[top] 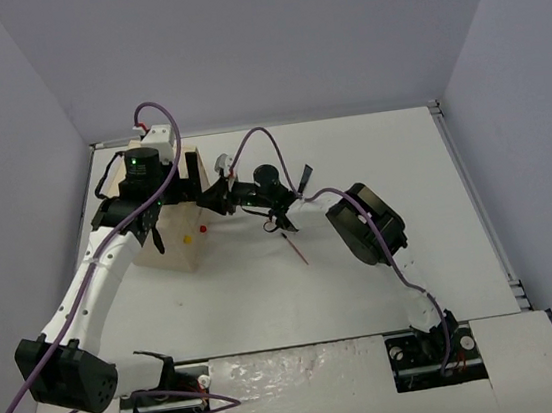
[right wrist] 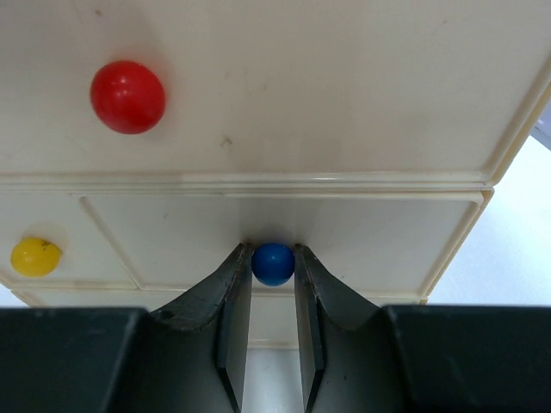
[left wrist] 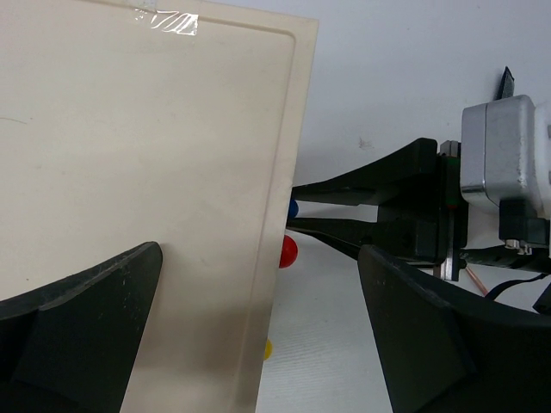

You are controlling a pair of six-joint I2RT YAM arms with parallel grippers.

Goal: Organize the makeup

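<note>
My right gripper [right wrist: 274, 263] is shut on the blue knob [right wrist: 274, 263] on the front of the big beige wooden box [right wrist: 301, 103]; in the top view it [top: 213, 202] reaches in from the right. My left gripper [left wrist: 258, 344] is open and empty. One finger [left wrist: 77, 327] is over the box's top panel [left wrist: 155, 129], the other [left wrist: 430, 344] is beyond its edge. A thin pink pencil [top: 298, 251] lies on the table right of the box [top: 171, 255]. Other makeup is out of view.
A red knob [right wrist: 127, 96] and a yellow knob [right wrist: 35, 256] are on the box front, also seen in the top view as red [top: 202, 232] and yellow [top: 188, 240]. Both arms crowd the box at the table's left back. Walls enclose the white table [top: 370, 155].
</note>
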